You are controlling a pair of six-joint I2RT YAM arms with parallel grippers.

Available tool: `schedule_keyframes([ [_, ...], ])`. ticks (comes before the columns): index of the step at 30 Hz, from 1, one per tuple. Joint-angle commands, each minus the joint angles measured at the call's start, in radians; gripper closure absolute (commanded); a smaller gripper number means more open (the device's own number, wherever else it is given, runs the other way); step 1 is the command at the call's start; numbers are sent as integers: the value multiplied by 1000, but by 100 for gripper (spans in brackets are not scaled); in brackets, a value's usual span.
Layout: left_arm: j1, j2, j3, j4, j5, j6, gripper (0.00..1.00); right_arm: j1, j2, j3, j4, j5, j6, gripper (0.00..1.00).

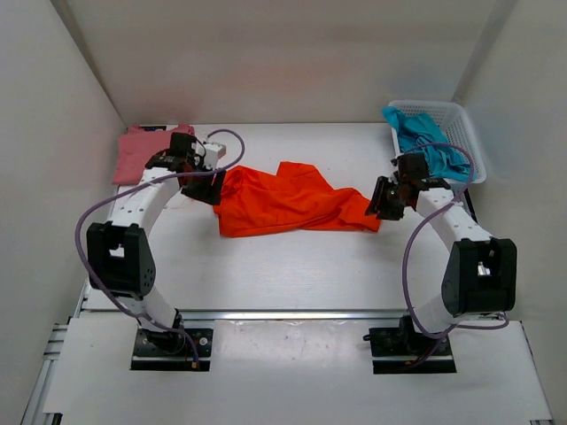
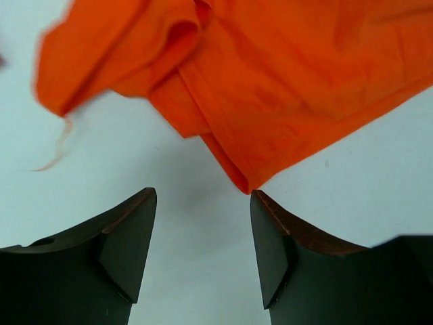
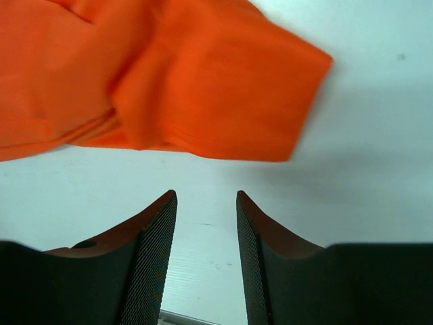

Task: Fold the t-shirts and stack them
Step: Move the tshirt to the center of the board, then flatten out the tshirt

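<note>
The bright orange t-shirt lies crumpled across the middle of the table; it also shows in the left wrist view and the right wrist view. My left gripper is open and empty at the shirt's left edge. My right gripper is open and empty just off the shirt's right end. The rose-pink t-shirt lies folded at the back left. The teal-blue t-shirt hangs out of the basket.
A white lattice basket stands at the back right corner. White walls enclose the table on three sides. A loose orange thread trails from the shirt's left corner.
</note>
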Motion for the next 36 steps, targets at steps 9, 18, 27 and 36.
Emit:
schedule_keyframes([
  [9, -78, 124, -99, 9, 78, -66, 33, -54, 1, -120, 88, 16, 48, 43],
  [18, -84, 194, -101, 19, 56, -89, 32, -109, 97, -104, 122, -9, 58, 34],
  [27, -87, 230, -93, 32, 90, -98, 42, -117, 157, -97, 144, 2, 64, 34],
  [36, -119, 263, -53, 29, 122, -107, 79, -125, 180, -117, 147, -21, 73, 31],
])
